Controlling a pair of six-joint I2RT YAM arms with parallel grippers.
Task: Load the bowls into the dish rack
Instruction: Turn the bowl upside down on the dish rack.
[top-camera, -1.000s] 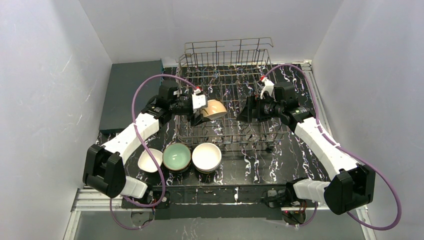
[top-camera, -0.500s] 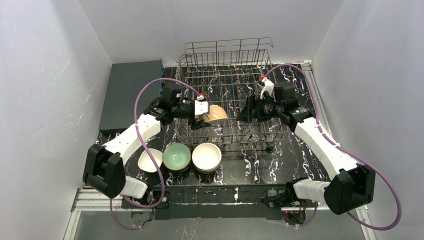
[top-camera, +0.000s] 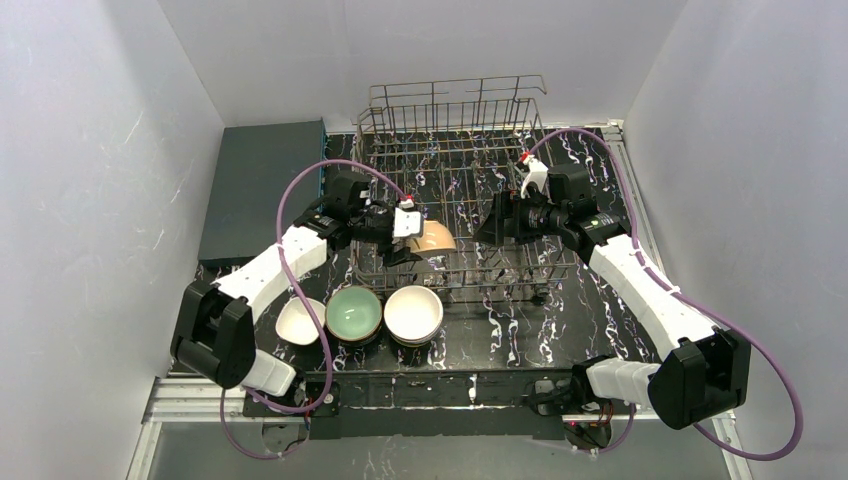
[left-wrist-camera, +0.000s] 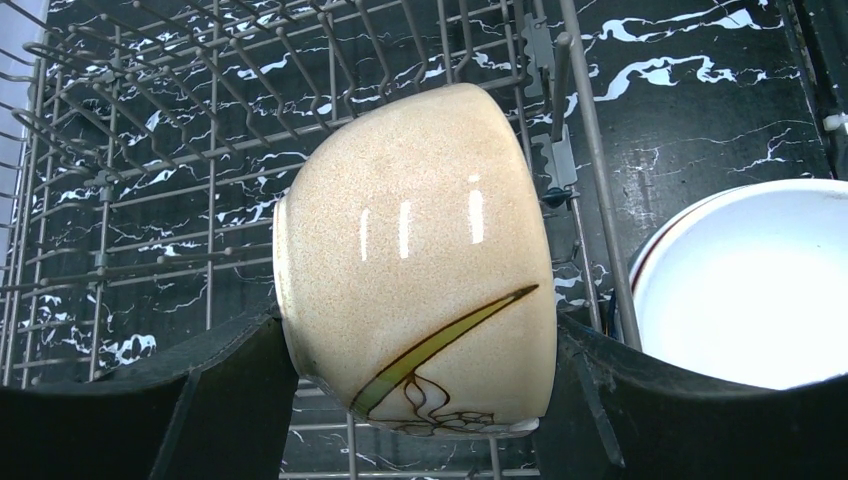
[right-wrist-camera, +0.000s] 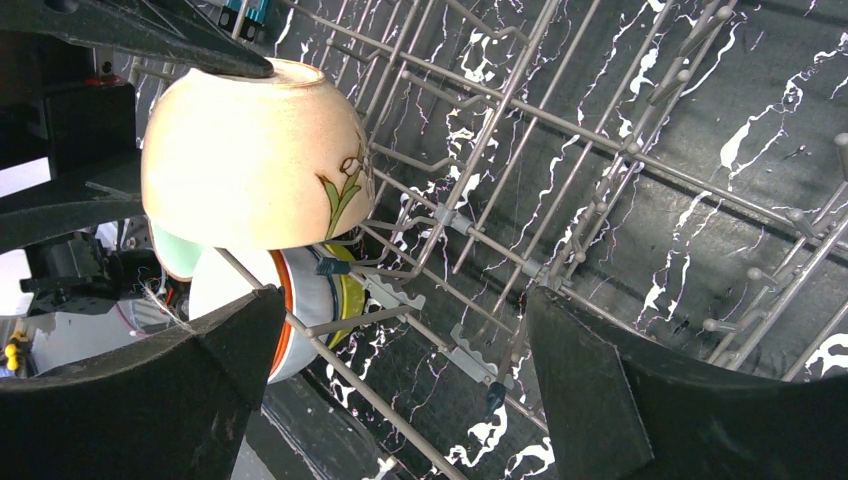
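**A:** What is the left gripper (left-wrist-camera: 420, 340) doing?

**B:** Its two black fingers are pinching the round glossy peach-tan bowl (left-wrist-camera: 415, 250) with a painted flower sprig, one on each side. The bowl lies on its side between them, foot toward the far tines.

**A:** Changed from a second ago?

**B:** Yes. From above, the arm has reached further in and the bowl has dropped lower, toward the near-left corner of the square silver wire dish rack (top-camera: 460, 105). It is now by the upright tines, just inside the near rim. I cannot tell whether it already touches a wire.

**A:** And the right gripper (right-wrist-camera: 405, 310)?

**B:** Spread wide, holding nothing, and it has not shifted. It hovers over the middle of the rack, facing the bowl.

**A:** So where does the task stand?

**B:** Early, I'd judge. This looks like the first bowl going in; no other shows in the rack. The round mint green bowl (top-camera: 354, 311) and the round white bowl (top-camera: 413, 312), each topping a stack, wait on the black marbled table (top-camera: 560, 320) just outside the near rim, with a smaller white dish (top-camera: 298, 320) beside them.

**A:** Next?

**B:** Probably settling it between tines before letting go, or it may roll.
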